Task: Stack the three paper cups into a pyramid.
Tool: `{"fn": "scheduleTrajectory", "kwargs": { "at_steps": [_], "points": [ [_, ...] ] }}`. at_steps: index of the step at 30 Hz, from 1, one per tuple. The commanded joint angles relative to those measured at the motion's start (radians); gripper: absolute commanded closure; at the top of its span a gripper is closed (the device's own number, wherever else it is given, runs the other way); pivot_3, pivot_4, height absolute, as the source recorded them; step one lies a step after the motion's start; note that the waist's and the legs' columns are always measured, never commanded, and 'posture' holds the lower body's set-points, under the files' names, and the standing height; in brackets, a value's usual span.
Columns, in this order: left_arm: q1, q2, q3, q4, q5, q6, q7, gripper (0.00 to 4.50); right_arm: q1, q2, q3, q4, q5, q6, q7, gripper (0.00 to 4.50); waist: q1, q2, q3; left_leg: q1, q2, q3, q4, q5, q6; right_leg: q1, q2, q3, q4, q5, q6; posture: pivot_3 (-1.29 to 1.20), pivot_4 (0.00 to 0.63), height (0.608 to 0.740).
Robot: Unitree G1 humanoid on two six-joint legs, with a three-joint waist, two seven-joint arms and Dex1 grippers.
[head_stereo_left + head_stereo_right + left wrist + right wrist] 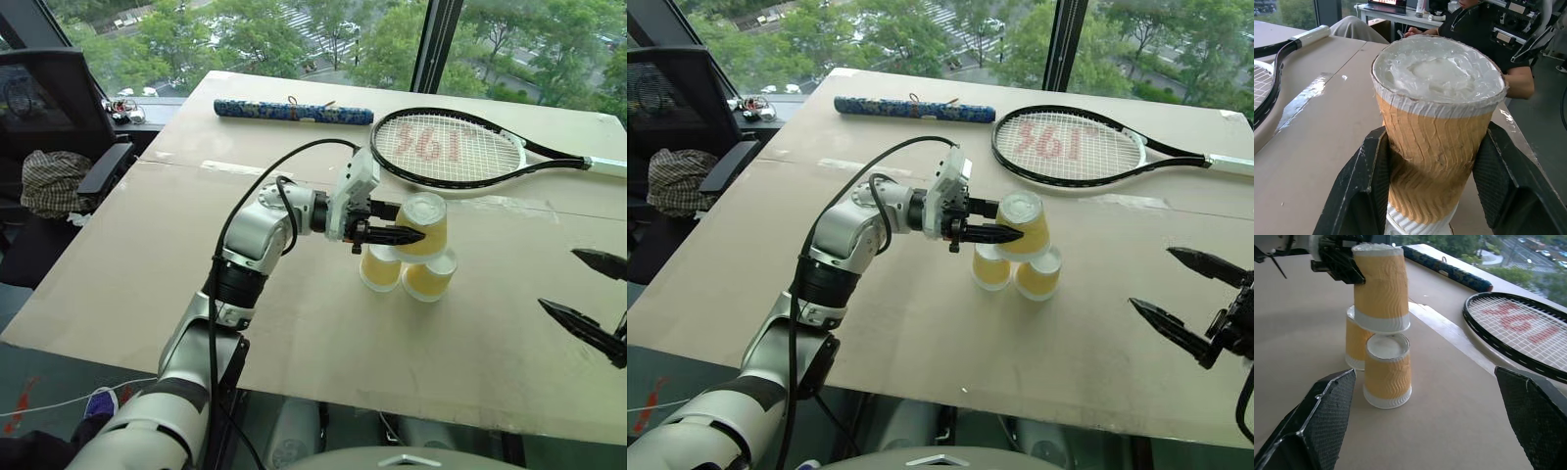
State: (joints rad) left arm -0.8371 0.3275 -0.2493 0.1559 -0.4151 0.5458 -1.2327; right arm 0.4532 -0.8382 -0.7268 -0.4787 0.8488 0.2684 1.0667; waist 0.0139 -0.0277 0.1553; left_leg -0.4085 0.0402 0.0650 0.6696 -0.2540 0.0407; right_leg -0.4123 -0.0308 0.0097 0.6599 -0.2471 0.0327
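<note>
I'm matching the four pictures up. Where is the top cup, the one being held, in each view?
Left eye: top cup at centre, in left pincer.
Right eye: centre.
Left wrist: centre, close up.
Right wrist: upper left.
Shared landmark: the racket.

1. Paper cup (1435, 142) between the left gripper's (390, 235) matt black fingers: ribbed yellow-tan sides, crinkled white base
2. Table (294, 323) beneath: matt brown cardboard
3. Racket (451, 147) beyond: glossy black frame

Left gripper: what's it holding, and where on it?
The left gripper clamps the upside-down top cup by its ribbed sides. The right gripper is open, empty.
</note>
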Motion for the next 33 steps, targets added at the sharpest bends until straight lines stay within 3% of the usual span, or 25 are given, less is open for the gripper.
{"fn": "scheduleTrajectory", "kwargs": {
  "at_steps": [1,8,9,10,13,23,33],
  "points": [
    [-0.004,-0.003,-0.007,-0.108,-0.02,0.043,0.017,2.58,-0.05,-0.058,-0.024,0.054,0.015,0.01,0.088,0.0,0.0,0.0,0.0,-0.001,0.0,0.0,0.0,0.0,0.0,0.0,0.0,0.0,0.0,0.0,0.0,0.0,0.15,0.74],
    [0.003,0.021,-0.031,-0.194,-0.036,0.147,0.019,2.58,-0.103,-0.073,-0.001,0.079,-0.011,0.03,0.14,0.0,0.0,0.0,0.0,-0.002,0.0,-0.002,0.001,0.0,0.0,0.0,0.0,-0.001,-0.001,0.0,0.0,0.0,0.15,0.74],
    [-0.002,0.024,-0.036,-0.19,-0.029,0.148,0.019,1.69,-0.105,-0.07,0.001,0.077,-0.015,0.031,0.142,0.0,0.0,0.0,0.0,-0.002,0.0,-0.002,0.001,0.0,0.0,0.0,0.0,-0.001,-0.001,0.0,0.0,0.0,0.15,0.74],
    [-0.008,0.023,-0.037,-0.178,-0.024,0.142,0.022,1.44,-0.106,-0.066,0.002,0.075,-0.018,0.032,0.143,0.0,0.0,0.0,0.0,-0.002,0.0,-0.002,0.001,0.0,0.0,0.0,0.0,-0.001,0.0,0.0,0.0,0.0,0.15,0.74],
    [-0.018,0.018,-0.029,-0.147,0.001,0.091,0.038,0.03,-0.103,-0.054,0.004,0.072,-0.025,0.032,0.148,0.0,0.0,0.0,0.0,-0.001,0.0,-0.002,0.001,0.0,0.0,0.0,0.0,-0.001,0.0,0.0,0.0,0.0,0.15,0.74],
    [0.008,0.044,0.003,-0.115,0.028,0.008,0.07,0.03,-0.133,-0.024,0.054,0.086,-0.061,0.022,0.144,0.0,-0.001,0.001,0.0,-0.001,0.0,-0.002,0.001,0.0,0.0,0.0,0.0,-0.001,0.0,0.0,0.0,0.0,0.15,0.74],
    [0.093,0.109,0.078,-0.256,-0.055,0.053,0.062,0.03,-0.136,-0.002,0.079,0.071,-0.075,0.02,0.148,0.0,-0.002,0.001,0.0,-0.001,0.0,-0.002,0.001,0.0,0.0,0.0,-0.001,-0.001,0.0,0.0,0.0,0.0,0.15,0.74]
  ]
}}
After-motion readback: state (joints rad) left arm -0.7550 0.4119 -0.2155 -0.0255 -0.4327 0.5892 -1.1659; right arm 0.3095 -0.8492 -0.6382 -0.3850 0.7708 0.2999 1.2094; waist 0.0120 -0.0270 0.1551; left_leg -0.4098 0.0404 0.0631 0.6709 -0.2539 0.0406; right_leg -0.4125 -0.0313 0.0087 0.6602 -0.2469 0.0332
